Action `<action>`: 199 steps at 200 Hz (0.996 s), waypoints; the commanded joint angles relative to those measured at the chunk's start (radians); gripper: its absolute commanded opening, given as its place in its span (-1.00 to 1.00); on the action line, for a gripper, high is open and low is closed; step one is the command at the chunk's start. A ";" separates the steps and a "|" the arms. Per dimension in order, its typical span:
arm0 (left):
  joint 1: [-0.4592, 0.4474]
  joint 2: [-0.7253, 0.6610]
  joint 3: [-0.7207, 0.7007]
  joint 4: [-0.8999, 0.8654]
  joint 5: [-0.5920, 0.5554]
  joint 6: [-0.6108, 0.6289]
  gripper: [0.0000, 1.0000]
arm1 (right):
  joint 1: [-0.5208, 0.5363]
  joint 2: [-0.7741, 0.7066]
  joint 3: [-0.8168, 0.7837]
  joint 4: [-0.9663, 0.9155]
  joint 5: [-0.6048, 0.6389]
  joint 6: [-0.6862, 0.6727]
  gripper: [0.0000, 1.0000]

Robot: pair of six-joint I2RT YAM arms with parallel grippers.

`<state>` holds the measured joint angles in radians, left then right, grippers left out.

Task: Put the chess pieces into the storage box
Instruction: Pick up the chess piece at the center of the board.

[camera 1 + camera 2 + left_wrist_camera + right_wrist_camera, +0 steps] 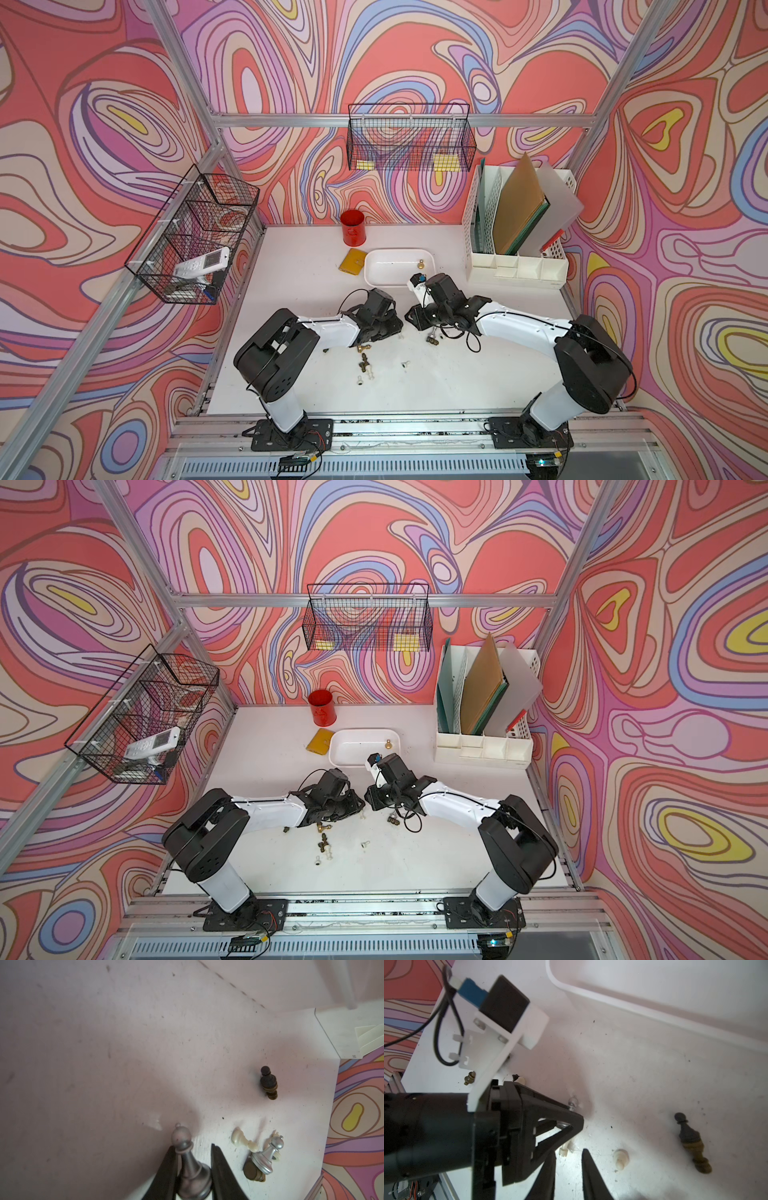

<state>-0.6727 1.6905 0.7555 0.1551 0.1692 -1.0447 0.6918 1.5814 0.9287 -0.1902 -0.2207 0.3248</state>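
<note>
Left arm [330, 330] and right arm [523, 328], glossy white link shells, bulky black joint housings [274, 353], thin black looping cables [435, 1047], black bolted base plates [318, 430] at six o'clock, white-bracketed wrist camera [504, 1001], blue connector [471, 993], left gripper [192, 1147] with black tapered fingers [222, 1169].

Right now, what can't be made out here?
Left gripper: base of the held silver piece cut by the left wrist view's edge.
Right gripper: small white piece at its tips, partly behind the left arm in the right wrist view; contact unclear.
Storage box: near corner covered by the right wrist camera, both top views.
Loose chess pieces: kinds too small in both top views.
</note>
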 commanded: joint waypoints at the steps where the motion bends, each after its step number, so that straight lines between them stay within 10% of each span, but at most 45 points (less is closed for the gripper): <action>1: 0.007 -0.049 -0.050 0.037 -0.089 -0.080 -1.00 | 0.020 -0.054 -0.030 0.083 0.064 0.050 -0.51; 199: 0.008 -0.030 -0.108 0.093 -0.111 -0.242 -1.00 | 0.086 0.184 -0.143 0.367 -0.060 0.121 -0.39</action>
<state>-0.6685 1.6440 0.6758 0.2245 0.0711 -1.2545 0.7731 1.7428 0.8009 0.1284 -0.2684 0.4316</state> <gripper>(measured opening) 0.272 0.302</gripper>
